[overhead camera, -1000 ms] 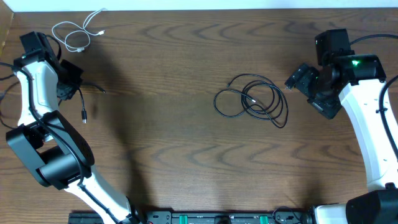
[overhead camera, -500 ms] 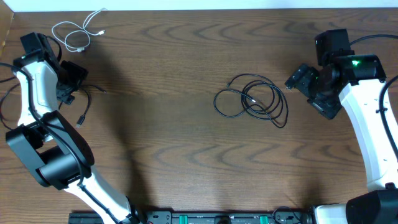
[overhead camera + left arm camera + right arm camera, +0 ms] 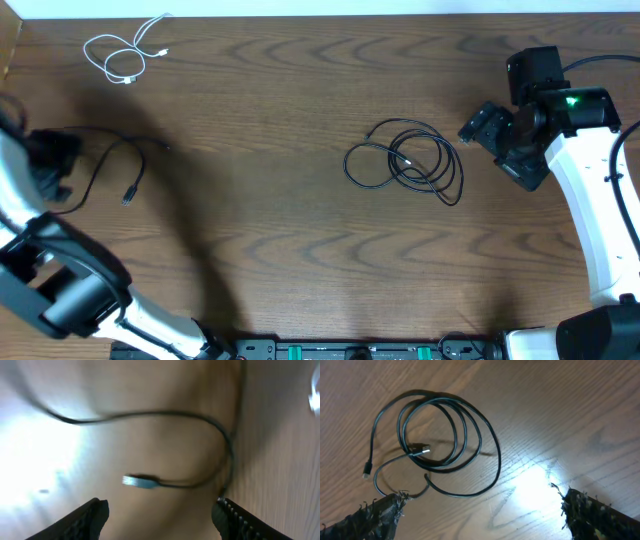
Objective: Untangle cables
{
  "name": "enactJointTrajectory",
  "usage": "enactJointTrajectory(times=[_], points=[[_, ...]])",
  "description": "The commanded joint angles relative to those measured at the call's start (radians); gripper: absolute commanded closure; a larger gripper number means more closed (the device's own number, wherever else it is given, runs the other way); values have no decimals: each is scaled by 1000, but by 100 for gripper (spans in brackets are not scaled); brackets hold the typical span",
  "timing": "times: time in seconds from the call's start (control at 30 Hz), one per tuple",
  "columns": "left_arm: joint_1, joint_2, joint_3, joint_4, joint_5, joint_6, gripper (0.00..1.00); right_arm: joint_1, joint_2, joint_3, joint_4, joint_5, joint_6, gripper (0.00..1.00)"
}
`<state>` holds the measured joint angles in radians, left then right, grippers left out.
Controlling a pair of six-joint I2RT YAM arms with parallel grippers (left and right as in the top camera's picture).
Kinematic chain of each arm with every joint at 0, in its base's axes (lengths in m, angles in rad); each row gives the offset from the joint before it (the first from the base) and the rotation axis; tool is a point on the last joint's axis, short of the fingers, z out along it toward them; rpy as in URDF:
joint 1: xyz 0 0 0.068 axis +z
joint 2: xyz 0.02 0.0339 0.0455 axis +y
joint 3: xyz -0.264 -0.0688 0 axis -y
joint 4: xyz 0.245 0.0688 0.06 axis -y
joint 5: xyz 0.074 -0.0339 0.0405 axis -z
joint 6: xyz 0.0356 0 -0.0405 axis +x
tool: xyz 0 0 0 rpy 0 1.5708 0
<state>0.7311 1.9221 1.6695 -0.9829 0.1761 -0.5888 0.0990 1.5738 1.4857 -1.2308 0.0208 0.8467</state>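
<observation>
A short white cable point(image 3: 124, 56) lies looped at the far left of the table. One black cable point(image 3: 112, 160) lies loose at the left, and its plug point(image 3: 140, 481) rests on the wood ahead of my left gripper point(image 3: 160, 516). That gripper point(image 3: 52, 168) is open and empty, blurred at the table's left edge. Another black cable forms a tangled coil right of centre. My right gripper point(image 3: 479, 127) hovers just right of the coil point(image 3: 440, 440). It is wide open point(image 3: 482, 512), with nothing between its fingers.
The wooden table's left edge point(image 3: 8, 60) runs close to the left arm. Thicker black leads point(image 3: 600, 62) run from the right arm's base at the far right. A rail with the arm mounts point(image 3: 350, 350) lines the front edge.
My left gripper has opened and let go of the black cable, which now lies on the table. The left arm has swung left and towards the front. The right arm has not moved.
</observation>
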Motion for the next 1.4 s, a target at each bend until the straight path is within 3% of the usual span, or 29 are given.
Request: enactJointTrajectory(times=[0.0,0.27,0.57,0.67,0.83,0.97,1.1,1.37], points=[[57,-10,21,-23,-12,-15,28,1,7,-3,13,2,-14,1],[97,-5,0,-29,-246,-108,27,1,13,-3,19,3,-39,1],[138,105,-24,51,-275,-112,29,1,16,-3,12,3,-52,1],[142,149,-24,78,-274,-112,35,1,16,-3,12,3,-51,1],[142,206,-24,165,-245,-84,65,1,16,-3,12,3,-52,1],[142,210,-24,235,-182,-49,72,1,16,-3,11,2,-51,1],[142,210,-24,294,-148,-47,90,1,16,-3,11,2,-51,1],[142,210,-24,431,-77,21,92,1,16,-3,8,2,-51,1]])
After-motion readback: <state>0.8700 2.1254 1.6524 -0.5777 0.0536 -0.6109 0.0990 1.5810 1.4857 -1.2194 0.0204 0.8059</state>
